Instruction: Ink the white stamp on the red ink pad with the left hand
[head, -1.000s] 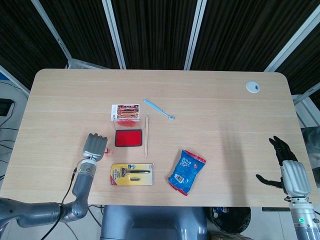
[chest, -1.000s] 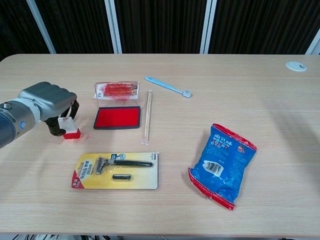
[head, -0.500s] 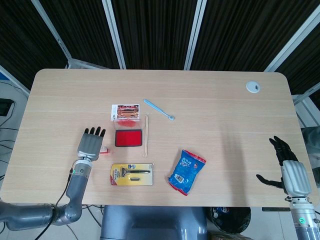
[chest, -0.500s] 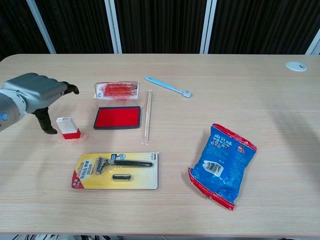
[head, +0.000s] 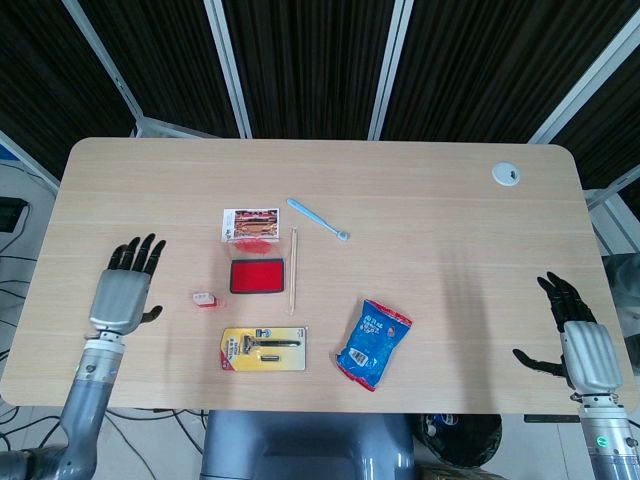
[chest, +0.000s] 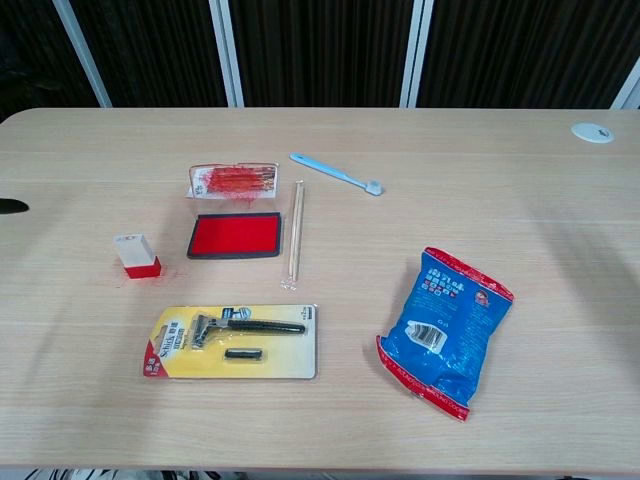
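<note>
The white stamp (head: 205, 299) (chest: 137, 255), with a red base, stands upright on the table, left of the red ink pad (head: 257, 276) (chest: 236, 235). Faint red marks stain the wood by the stamp. My left hand (head: 123, 287) hovers well left of the stamp with fingers spread and nothing in it; the chest view catches only a dark fingertip at its left edge. My right hand (head: 580, 341) hangs open over the table's right front corner, far from everything.
The pad's clear lid (head: 250, 224) smeared red lies behind the pad. A wooden stick (head: 293, 270) lies right of the pad, a blue toothbrush (head: 318, 219) beyond. A carded razor (head: 264, 349) and a blue snack bag (head: 373, 343) lie near the front edge.
My left hand let go of the stamp, opened its fingers and drew back to the left, leaving the chest view. The stamp stays standing where it was set. The right hand has not moved.
</note>
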